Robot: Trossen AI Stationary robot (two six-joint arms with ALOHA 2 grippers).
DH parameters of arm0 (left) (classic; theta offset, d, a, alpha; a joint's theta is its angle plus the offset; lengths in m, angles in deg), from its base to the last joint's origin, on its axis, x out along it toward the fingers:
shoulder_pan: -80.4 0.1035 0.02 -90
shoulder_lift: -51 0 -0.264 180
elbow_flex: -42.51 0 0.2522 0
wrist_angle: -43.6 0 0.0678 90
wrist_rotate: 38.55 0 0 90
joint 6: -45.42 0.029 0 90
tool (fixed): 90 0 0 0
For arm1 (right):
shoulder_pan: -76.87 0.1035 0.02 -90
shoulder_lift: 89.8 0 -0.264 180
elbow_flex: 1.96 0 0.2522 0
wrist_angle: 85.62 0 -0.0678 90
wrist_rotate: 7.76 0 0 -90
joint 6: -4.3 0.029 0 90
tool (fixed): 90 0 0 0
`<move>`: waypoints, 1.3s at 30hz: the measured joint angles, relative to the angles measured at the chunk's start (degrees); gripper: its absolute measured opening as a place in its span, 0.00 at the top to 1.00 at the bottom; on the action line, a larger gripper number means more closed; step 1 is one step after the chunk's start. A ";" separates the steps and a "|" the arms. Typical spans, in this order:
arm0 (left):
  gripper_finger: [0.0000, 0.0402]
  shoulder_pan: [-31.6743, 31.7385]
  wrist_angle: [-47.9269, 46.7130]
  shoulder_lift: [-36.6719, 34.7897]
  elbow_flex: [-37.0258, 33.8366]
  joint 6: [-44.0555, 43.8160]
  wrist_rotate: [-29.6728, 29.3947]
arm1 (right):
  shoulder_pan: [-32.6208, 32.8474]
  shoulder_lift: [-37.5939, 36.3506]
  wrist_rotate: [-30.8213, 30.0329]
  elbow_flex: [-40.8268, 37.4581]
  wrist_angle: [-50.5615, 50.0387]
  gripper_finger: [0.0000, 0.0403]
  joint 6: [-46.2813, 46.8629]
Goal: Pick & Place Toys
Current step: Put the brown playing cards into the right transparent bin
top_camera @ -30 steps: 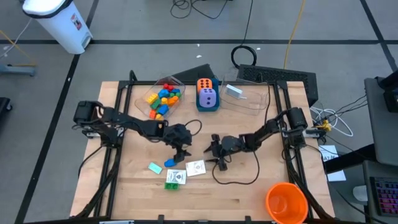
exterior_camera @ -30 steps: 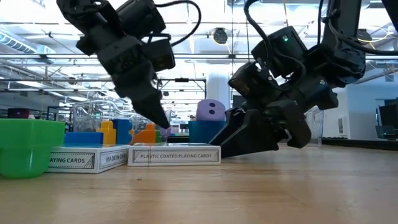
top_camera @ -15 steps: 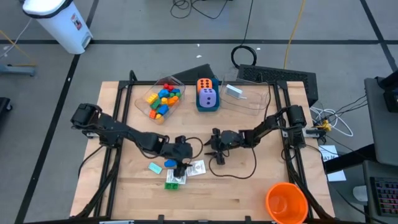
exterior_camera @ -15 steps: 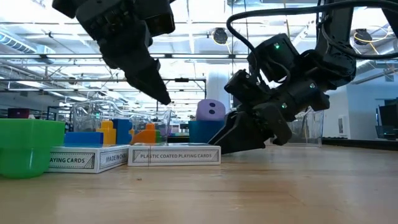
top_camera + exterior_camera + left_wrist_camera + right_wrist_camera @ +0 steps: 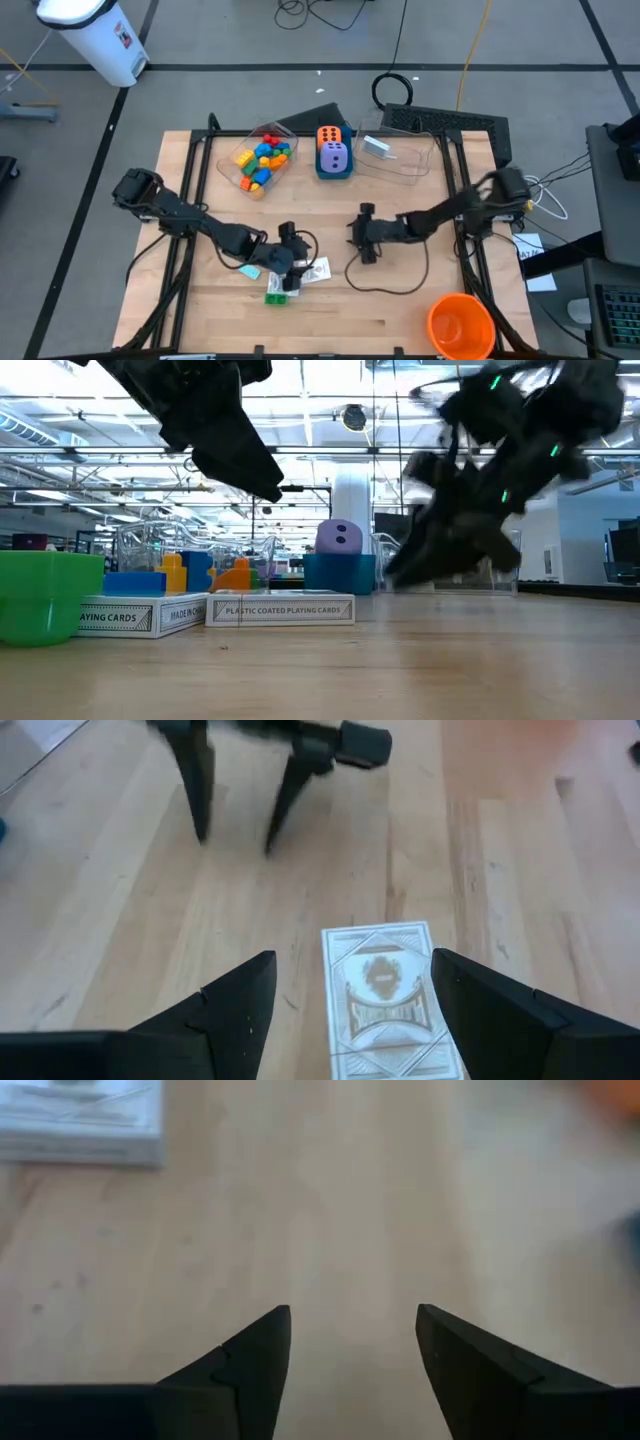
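On the worktop [image 5: 380, 320], the left tool [image 5: 291, 273] hangs low in the lower centre of the high view, fingers [image 5: 240, 1010] spread and empty, directly over a white card box [image 5: 392, 1000] [image 5: 281, 290] that lies flat between them without touching. A second card box [image 5: 130, 617] lies beside it, with a green brick and a light blue piece [image 5: 249, 269] just to the left. The right tool [image 5: 364, 238] sits near the middle of the frame, off to the right of the cards, jaws parted over bare wood, holding nothing. At the upper centre, a clear tub [image 5: 232, 175] holds mixed bricks [image 5: 262, 160], and the orange die [image 5: 329, 137] and purple die [image 5: 334, 157] sit in the blue box [image 5: 334, 175]. An orange cup [image 5: 460, 325] stands at lower right.
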 joint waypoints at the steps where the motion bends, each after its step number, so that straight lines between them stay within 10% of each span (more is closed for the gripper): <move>1: 0.32 -0.12 0.16 0.02 0.00 -0.31 -0.06 | 1.34 -2.43 -3.65 -0.02 -2.90 0.48 -0.48; 14: 0.32 -0.10 7.39 9.18 -0.07 -2.68 -0.46 | 13.29 -25.42 -20.70 0.15 -17.20 0.48 7.93; 39: 0.32 -4.43 9.44 9.80 0.00 -4.63 -8.83 | 12.35 -24.40 -21.69 -12.77 -1.95 0.48 16.76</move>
